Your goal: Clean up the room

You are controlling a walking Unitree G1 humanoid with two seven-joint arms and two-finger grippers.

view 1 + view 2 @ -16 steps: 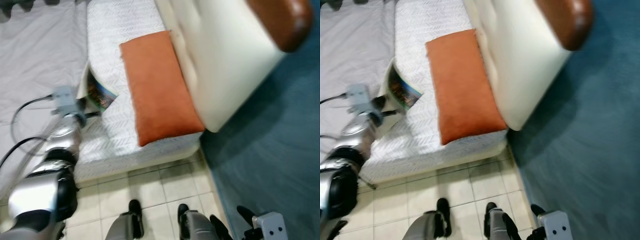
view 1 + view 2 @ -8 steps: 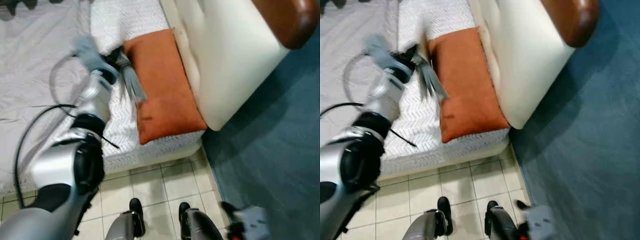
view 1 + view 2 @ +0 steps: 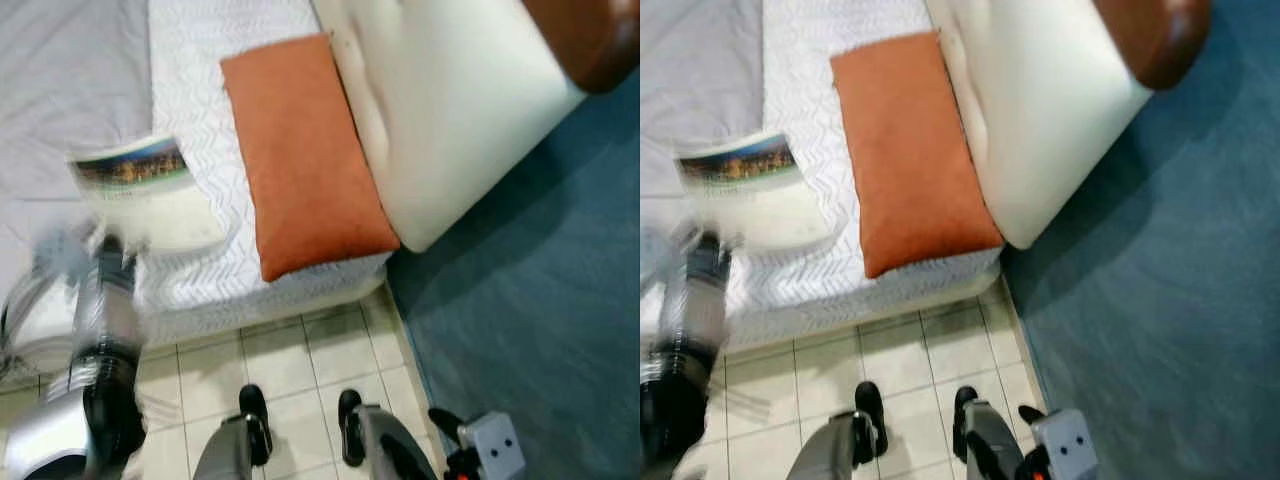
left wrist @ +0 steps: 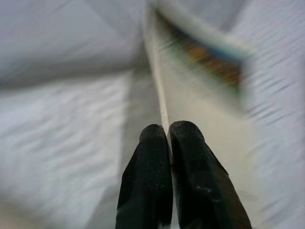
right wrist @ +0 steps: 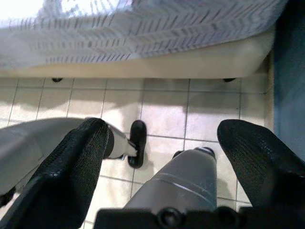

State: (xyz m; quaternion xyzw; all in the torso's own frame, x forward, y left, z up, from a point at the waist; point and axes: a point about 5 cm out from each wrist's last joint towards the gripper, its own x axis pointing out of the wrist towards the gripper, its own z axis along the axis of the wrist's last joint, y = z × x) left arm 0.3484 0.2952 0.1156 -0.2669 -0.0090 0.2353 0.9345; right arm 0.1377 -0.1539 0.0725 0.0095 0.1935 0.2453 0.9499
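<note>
A thin book with a colourful picture strip on a pale cover is held up over the near part of the white quilted mattress. My left gripper is shut on its lower edge; in the left wrist view the two black fingers pinch the thin book between them. The arm and book are blurred. My right gripper hangs low at the right, open, over the tiled floor and my legs.
An orange pillow lies on the mattress against the cream padded headboard with its brown top. A grey sheet covers the left of the bed. Pale tiles lie at my feet, a teal wall is to the right.
My left arm swung up toward the pillow with the book, then back down to the left; the book is now held up, cover facing the camera. The view shifted slightly.
</note>
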